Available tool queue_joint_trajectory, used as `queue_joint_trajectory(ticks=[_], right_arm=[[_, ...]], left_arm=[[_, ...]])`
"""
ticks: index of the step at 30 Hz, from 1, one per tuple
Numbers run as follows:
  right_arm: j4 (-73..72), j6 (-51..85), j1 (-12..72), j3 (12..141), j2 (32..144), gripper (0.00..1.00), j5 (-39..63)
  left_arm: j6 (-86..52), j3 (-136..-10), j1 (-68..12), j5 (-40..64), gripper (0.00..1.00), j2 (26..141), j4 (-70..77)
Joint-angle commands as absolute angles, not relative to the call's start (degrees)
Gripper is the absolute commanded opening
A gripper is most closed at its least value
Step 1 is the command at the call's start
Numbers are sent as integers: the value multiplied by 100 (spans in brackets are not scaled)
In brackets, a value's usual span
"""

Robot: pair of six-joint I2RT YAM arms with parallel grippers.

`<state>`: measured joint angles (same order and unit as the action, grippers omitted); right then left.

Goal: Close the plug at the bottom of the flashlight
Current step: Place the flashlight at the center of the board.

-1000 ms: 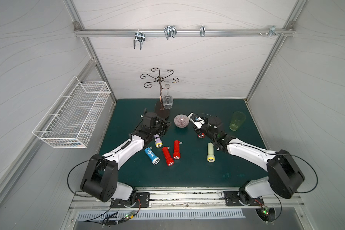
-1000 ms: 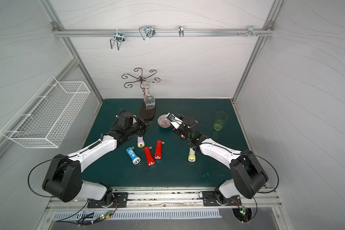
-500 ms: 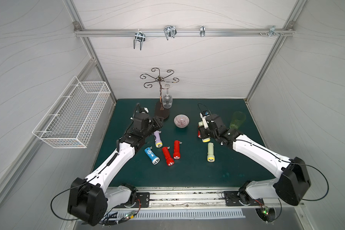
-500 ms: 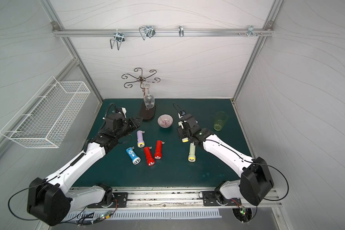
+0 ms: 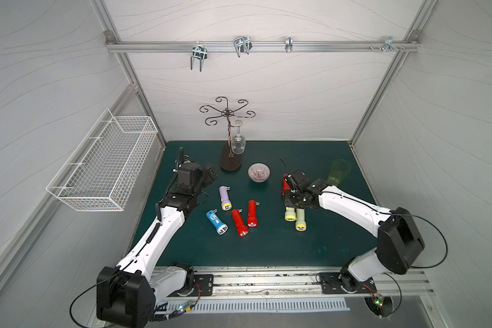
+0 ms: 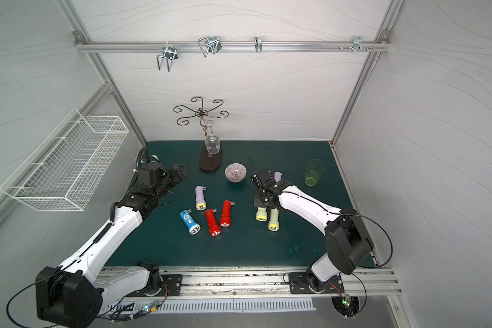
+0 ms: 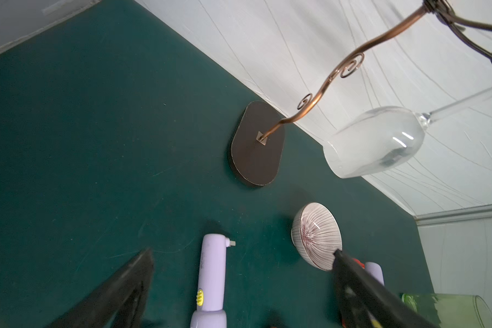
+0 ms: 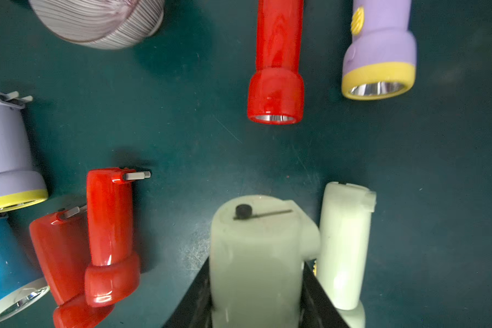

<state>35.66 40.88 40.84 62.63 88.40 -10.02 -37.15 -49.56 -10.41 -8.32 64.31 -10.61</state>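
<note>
right gripper (image 8: 256, 284) clamps pale flashlight (image 8: 256, 250), plug looks shut; left gripper (image 7: 242, 254) open, empty; purple flashlight (image 5: 225, 196), blue flashlight (image 5: 216, 222), red flashlights (image 5: 239, 224) prongs out.

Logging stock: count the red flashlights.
3. Front red flashlight and second red flashlight: side by side mid-table. Third red flashlight: near the bowl, partly behind the right arm.

White panel walls (image 5: 267, 85) with faint wavy lines close in three sides, framed by aluminium posts (image 5: 142, 99). A metal rail (image 5: 324, 46) with hooks (image 5: 241, 45) crosses the back wall. A white wire basket (image 5: 103, 164) hangs on a side wall beside the dark green tabletop (image 5: 267, 250).
</note>
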Motion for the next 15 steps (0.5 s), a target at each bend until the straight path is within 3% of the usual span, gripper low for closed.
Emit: queue_joint_trajectory(ticks=[1,15], right_arm=[[3757,4649,4191,6293,9106,0,-861],[3845,4652,4264,6390,10048,0,-965]], left_arm=[[-3630,-5020,-990,-810,99,6412,-931],[-3945,-4926,-878,-326,98,6537,-801]])
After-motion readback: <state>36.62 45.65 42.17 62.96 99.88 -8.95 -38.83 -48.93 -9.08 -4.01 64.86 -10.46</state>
